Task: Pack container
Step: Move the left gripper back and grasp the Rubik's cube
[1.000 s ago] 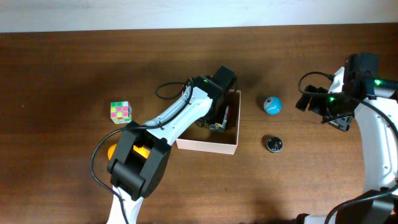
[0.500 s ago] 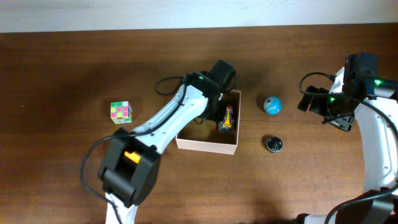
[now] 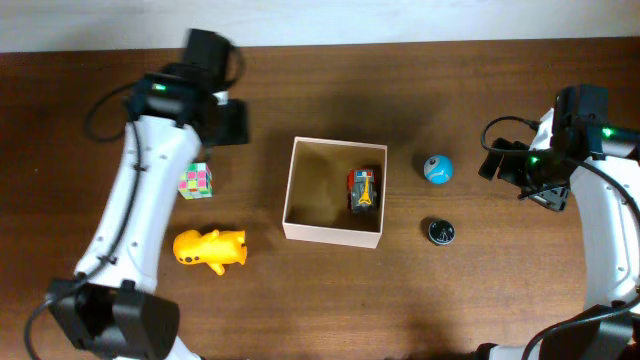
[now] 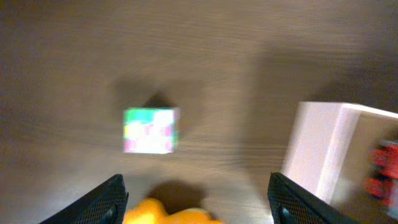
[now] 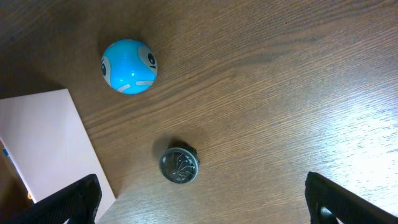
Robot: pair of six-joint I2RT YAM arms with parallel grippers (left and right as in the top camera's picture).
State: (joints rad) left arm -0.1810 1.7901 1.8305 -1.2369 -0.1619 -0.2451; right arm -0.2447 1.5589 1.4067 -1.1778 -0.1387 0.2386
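The container [image 3: 333,236], a square white-walled box with a tan inside, stands mid-table and holds a small red and yellow toy [image 3: 364,190]. In the left wrist view its white wall [image 4: 317,149] shows at the right, with the toy [image 4: 382,171] just inside. My left gripper [image 3: 228,122] hangs over the table's far left, well away from the box. Its fingers stand wide apart with nothing between them [image 4: 202,202]. Right of the box my right gripper [image 3: 515,180] is open and empty [image 5: 205,199], and that view shows the box corner [image 5: 43,143].
A multicoloured cube [image 3: 195,181] [image 4: 150,129] and a yellow-orange animal toy [image 3: 210,250] [image 4: 168,214] lie left of the box. To the right of the box are a blue ball [image 3: 437,169] [image 5: 129,66] and a dark round disc [image 3: 440,232] [image 5: 179,165].
My left arm has come out of the box and swung to the far left. The red and yellow toy stays in the box, and the jaws have opened. The right arm has not moved.
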